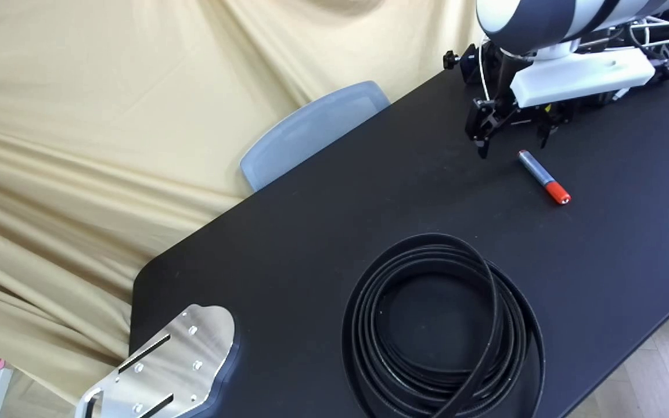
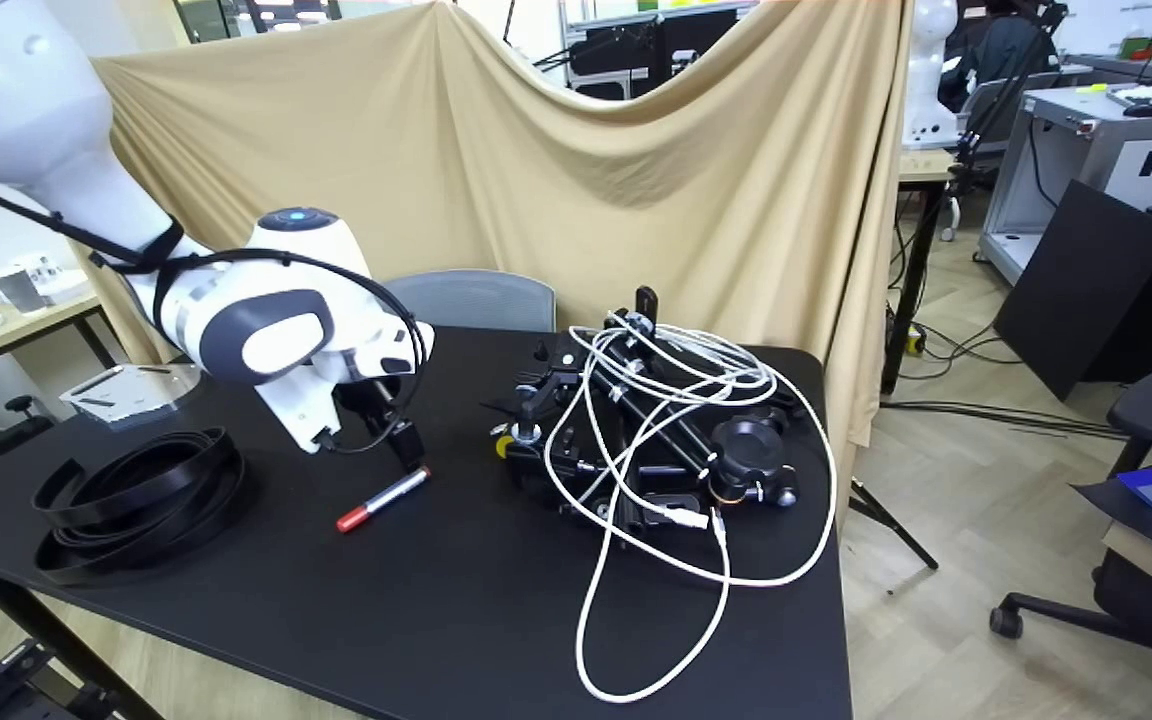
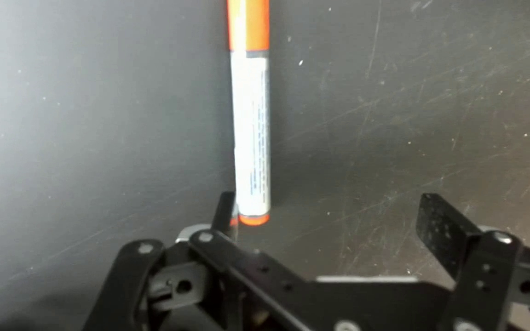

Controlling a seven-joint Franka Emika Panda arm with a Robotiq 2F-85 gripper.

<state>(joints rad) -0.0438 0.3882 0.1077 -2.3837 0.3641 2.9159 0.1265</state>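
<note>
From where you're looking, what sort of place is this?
Probably a robotics lab: a white robot arm hangs over a black table, cable-draped black hardware lies on it, and what looks like another white arm stands in the background.

Nothing I can read from where I stand. The marker (image 1: pixel 542 175), lying in from the edges of the bench (image 1: pixel 311 244), carries a white label (image 3: pixel 246 138) with lines of tiny bluish print (image 3: pixel 260 133) along its length, too blurred for any word.
</note>
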